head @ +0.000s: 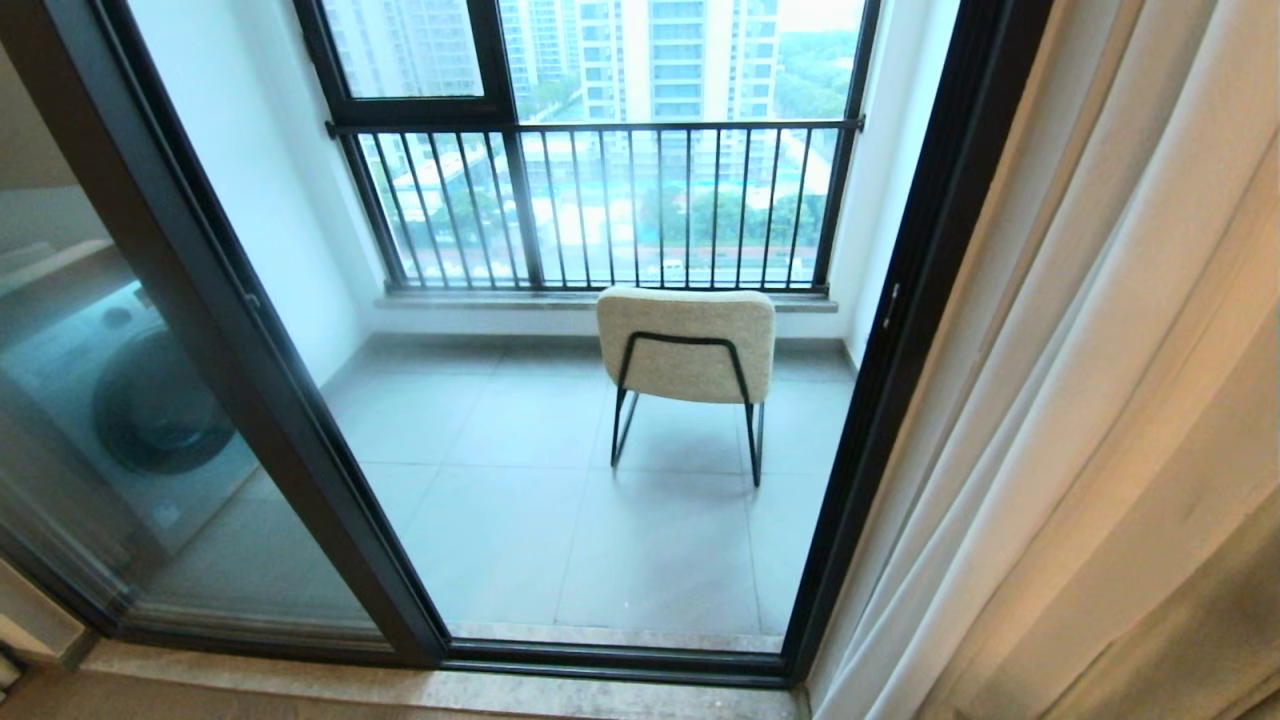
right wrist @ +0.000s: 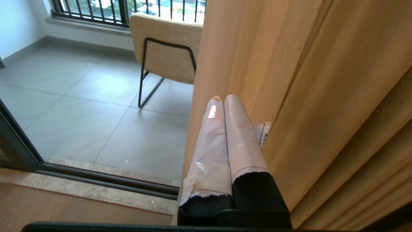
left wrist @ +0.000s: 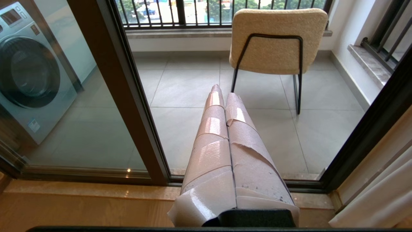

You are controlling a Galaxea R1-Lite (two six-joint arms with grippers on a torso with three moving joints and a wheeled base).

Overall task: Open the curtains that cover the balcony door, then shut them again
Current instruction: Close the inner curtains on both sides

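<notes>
Judging from how things lie now: curtains drawn aside, door glass uncovered, so the opening half looks done and the closing half not yet begun.

Far left, behind the glass panel: a washing machine [head: 150,405], nothing hanging in front of it. Next, the dark frame post of the balcony door [head: 235,330], slanting down to the sill, fully exposed. Beyond, through the open gap: grey balcony tiles, a cream chair [head: 686,345] on thin black legs, back turned, standing well apart from the threshold; behind that, the black-barred railing window [head: 600,205].

Left pincer [left wrist: 222,91]: taped fingers pressed together, holding nothing, pointing out toward the balcony floor between frame post and chair. Looks parked.

Right of the opening: the second dark door post, then the curtains [head: 1090,400], gathered in long vertical folds against the right edge, covering none of the glass seen here.

Right pincer [right wrist: 222,99]: fingers likewise pressed together, empty, tips just beside the near fold of the curtains, touching or nearly so — cannot tell which. A small printed tag showing just behind the fingers.

Left to do, by this reading: pinch the curtain edge and draw it back leftward across the whole doorway.
</notes>
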